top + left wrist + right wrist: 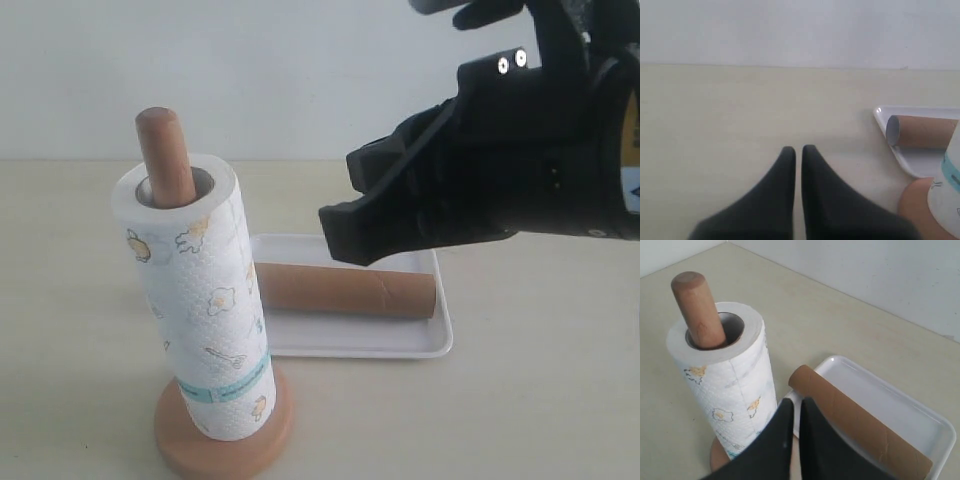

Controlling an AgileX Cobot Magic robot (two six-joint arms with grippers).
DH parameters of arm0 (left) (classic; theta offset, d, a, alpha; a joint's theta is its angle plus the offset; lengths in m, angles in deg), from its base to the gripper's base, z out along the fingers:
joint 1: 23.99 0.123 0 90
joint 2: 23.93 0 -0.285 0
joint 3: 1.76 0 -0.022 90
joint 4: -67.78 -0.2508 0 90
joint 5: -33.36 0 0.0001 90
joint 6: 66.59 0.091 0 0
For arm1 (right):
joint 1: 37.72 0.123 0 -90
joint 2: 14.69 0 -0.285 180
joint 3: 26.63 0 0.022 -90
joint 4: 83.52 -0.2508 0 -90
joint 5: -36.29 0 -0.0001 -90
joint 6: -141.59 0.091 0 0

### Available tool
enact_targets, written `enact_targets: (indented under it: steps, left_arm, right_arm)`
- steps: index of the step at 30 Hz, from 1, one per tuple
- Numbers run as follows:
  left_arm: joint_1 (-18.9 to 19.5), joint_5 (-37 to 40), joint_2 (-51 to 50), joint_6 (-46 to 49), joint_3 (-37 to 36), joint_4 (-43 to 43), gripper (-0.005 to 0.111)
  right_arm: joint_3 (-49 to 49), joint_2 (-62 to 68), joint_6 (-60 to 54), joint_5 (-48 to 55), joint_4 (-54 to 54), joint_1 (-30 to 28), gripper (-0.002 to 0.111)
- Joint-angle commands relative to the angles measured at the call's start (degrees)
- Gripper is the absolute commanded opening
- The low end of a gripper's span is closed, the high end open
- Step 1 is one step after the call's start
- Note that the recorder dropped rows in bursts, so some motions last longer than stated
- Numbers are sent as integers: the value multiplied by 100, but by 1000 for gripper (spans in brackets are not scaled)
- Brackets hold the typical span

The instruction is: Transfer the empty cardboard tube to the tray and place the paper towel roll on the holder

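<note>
Brown cardboard tube (345, 288) lies flat in white plastic tray (350, 346), axis crosswise, below right gripper (796, 401): angled down, nearly closed, empty. Printed white paper roll (205, 300) upright on wooden dowel holder (165, 155), left of it. Left gripper (796, 149) likewise narrow, seemingly empty

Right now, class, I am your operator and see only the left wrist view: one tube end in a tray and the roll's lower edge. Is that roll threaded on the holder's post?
Observer: Yes. The paper towel roll stands on the holder, and the dowel's rounded top pokes out of its core.
Operator: Is the tube's other end inside the tray too?
Observer: It is. The empty cardboard tube lies flat in the tray, with its far end inside the rim.
Operator: Where is the right gripper?
Observer: The right gripper is shut on nothing, raised off the table near the tray.
</note>
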Motion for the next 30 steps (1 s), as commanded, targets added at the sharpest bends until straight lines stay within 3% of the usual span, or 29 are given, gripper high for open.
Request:
enact_targets:
  steps: [1, 14, 21, 30]
  left_arm:
    - [24, 1, 16, 16, -21, -5, 4]
    - [24, 1, 16, 16, -21, -5, 4]
    - [24, 1, 16, 16, -21, -5, 4]
    - [24, 1, 16, 16, -21, -5, 4]
  right_arm:
    - [23, -51, 0, 14, -12, -7, 4]
    - [-4, -51, -45, 105, -117, 4, 4]
    - [-1123, -55, 175, 79, -116, 4, 4]
    - [-3326, -466, 432, -2262, -106, 4, 4]
